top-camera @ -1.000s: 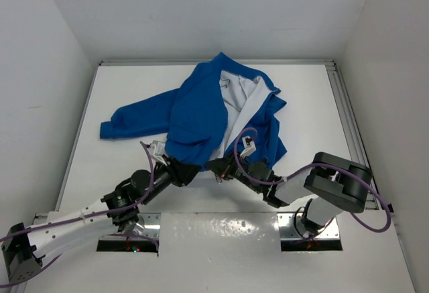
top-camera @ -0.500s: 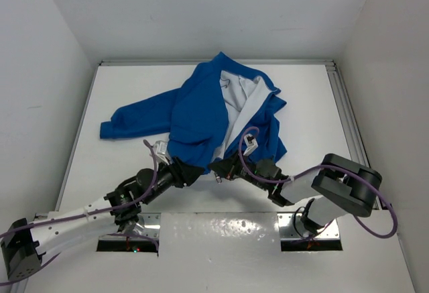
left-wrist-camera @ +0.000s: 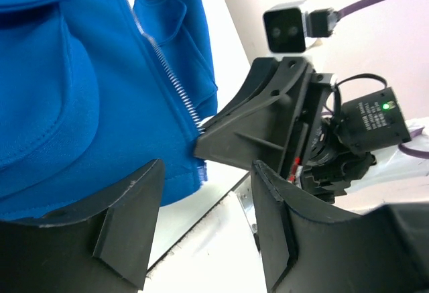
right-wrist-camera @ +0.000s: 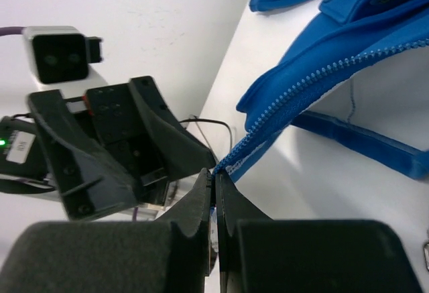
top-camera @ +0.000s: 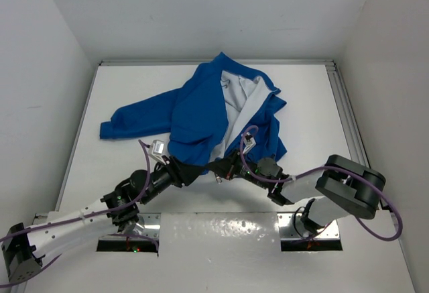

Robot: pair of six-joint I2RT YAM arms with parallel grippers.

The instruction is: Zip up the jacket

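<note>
Right end effector (right-wrist-camera: 214, 179) pinches jacket (top-camera: 201, 108) hem (zipper pull hidden)

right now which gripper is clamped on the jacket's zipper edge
The right gripper, pinched shut on the jacket at the bottom end of its zipper edge. The left gripper beside it is open, its fingers spread apart.

Right arm (top-camera: 348, 186) elbow swung outward, left arm (top-camera: 134, 187) nudged toward the jacket (top-camera: 201, 108), then back
</note>
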